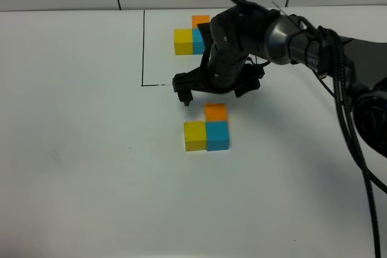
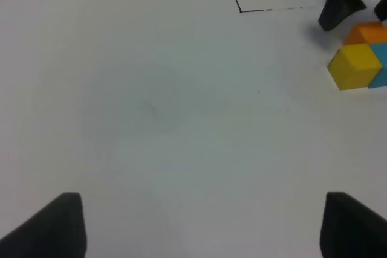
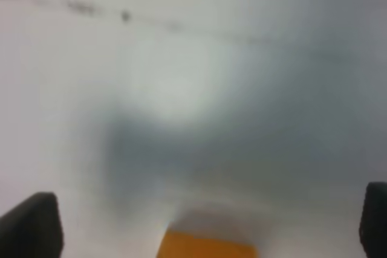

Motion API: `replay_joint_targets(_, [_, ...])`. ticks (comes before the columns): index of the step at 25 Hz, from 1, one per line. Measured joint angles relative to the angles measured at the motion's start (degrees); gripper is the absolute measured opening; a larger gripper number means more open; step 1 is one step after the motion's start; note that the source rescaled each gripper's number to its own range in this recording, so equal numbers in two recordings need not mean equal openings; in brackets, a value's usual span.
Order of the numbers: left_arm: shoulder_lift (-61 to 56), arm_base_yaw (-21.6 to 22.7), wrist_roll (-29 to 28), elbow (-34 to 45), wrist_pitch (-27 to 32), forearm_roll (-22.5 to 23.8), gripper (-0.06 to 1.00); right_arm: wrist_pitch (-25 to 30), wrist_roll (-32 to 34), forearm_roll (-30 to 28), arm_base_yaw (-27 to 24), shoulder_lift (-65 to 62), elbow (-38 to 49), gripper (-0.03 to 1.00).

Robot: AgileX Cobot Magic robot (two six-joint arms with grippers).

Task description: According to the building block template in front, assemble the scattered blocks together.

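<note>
The building block template (image 1: 183, 41) is a yellow, blue and orange group at the table's far side, inside a thin black line. The scattered blocks stand pressed together in the same L in front of it: yellow block (image 1: 195, 135), blue block (image 1: 217, 135), and orange block (image 1: 216, 112) behind the blue one. My right gripper (image 1: 214, 96) hovers open just above the orange block (image 3: 208, 247), one finger on each side, holding nothing. The left gripper (image 2: 202, 231) is open over bare table, well to the left of the yellow block (image 2: 357, 64).
The black frame line (image 1: 144, 46) runs down the template's left side and turns a corner near the right gripper's finger (image 2: 338, 4). My right arm and its cables (image 1: 338, 89) cross the table's right side. The table (image 1: 91, 167) is plain white.
</note>
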Motion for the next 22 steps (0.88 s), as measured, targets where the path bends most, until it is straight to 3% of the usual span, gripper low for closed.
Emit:
replay_joint_targets(5, [0.0,0.0,0.0,0.0,0.0,0.0,0.79,1.3,-4.6,0.0,-4.8,-6.6,-0.1,1.0])
replay_joint_targets(11, [0.0,0.0,0.0,0.0,0.0,0.0,0.79,5.3,-15.4,3.1,-15.3,-11.2,2.2,1.0])
replay_joint_targets(16, [0.0,0.0,0.0,0.0,0.0,0.0,0.79,-0.3,-20.3,4.6,-21.7,-19.8,14.2,1.0])
replay_joint_targets(22, [0.0,0.0,0.0,0.0,0.0,0.0,0.79,-4.4,-21.0,5.4,-24.1,-35.2,31.0,1.0])
